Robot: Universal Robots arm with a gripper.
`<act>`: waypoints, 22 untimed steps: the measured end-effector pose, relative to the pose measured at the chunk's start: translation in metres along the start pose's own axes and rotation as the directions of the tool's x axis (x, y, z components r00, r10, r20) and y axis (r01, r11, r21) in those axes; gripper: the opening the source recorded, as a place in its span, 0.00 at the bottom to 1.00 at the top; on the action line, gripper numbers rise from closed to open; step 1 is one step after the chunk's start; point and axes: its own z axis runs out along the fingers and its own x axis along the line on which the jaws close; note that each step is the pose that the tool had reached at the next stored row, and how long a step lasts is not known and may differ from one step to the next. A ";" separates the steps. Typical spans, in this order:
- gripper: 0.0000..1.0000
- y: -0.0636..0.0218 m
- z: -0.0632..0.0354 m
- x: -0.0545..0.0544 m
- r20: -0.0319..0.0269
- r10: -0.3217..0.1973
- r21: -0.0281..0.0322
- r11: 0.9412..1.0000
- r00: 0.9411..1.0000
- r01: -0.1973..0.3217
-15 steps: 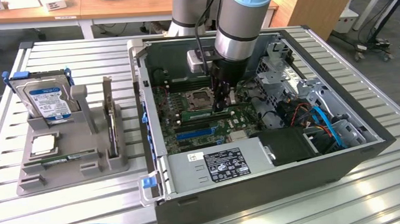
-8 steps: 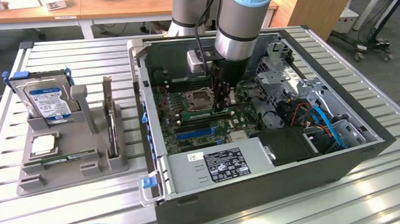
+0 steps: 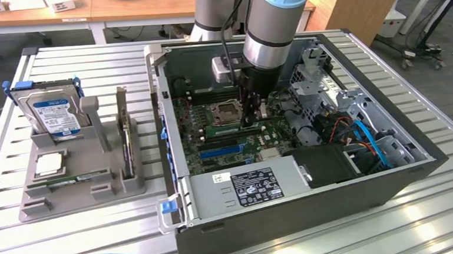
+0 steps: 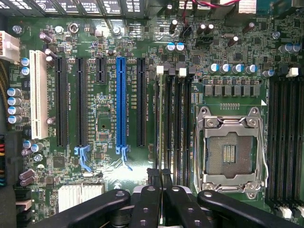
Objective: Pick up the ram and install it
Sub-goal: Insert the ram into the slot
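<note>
I log black gripper pinched together, 4 o'clock off square silver processor socket, exterior view.

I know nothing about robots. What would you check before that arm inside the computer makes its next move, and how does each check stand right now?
1. The computer case has its side panel off: ok.
2. The tool is shut: ok.
3. A ram is gripped in the tool: cannot tell.
4. The tool is over the memory slots beside the processor socket: ok.
5. One of those slots holds a ram: ok.
</note>
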 end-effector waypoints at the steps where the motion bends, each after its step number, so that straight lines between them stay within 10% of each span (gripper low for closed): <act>1: 0.11 -0.0003 0.0000 0.000 0.000 0.000 -0.002 1.000 1.000 0.000; 22: 0.11 -0.0048 0.0000 0.000 0.000 0.001 -0.022 1.000 1.000 -0.001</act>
